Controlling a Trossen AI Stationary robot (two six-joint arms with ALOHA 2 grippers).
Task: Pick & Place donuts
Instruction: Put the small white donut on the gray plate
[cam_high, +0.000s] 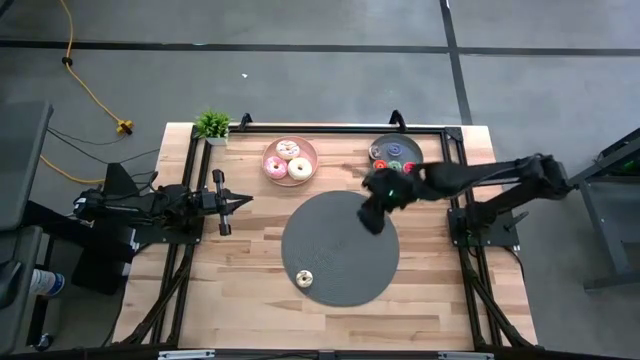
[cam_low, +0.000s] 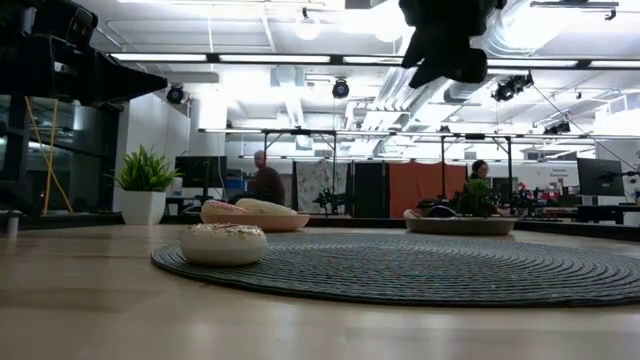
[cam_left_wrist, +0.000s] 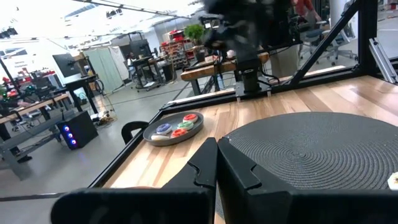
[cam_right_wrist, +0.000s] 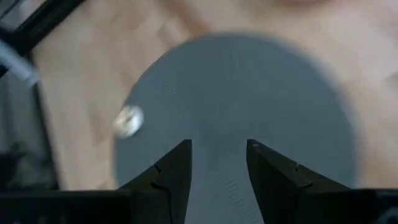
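While the left hand (cam_high: 243, 199) waits pressed together at the bench's (cam_high: 240, 290) left side, the right hand (cam_high: 370, 218) hangs spread and empty above the dark mat's (cam_high: 345, 265) upper right part. One white donut (cam_high: 304, 279) lies on the mat's near-left edge, well apart from that hand. Other donuts sit on the pink plate (cam_high: 290, 160) and grey plate (cam_high: 395, 153).
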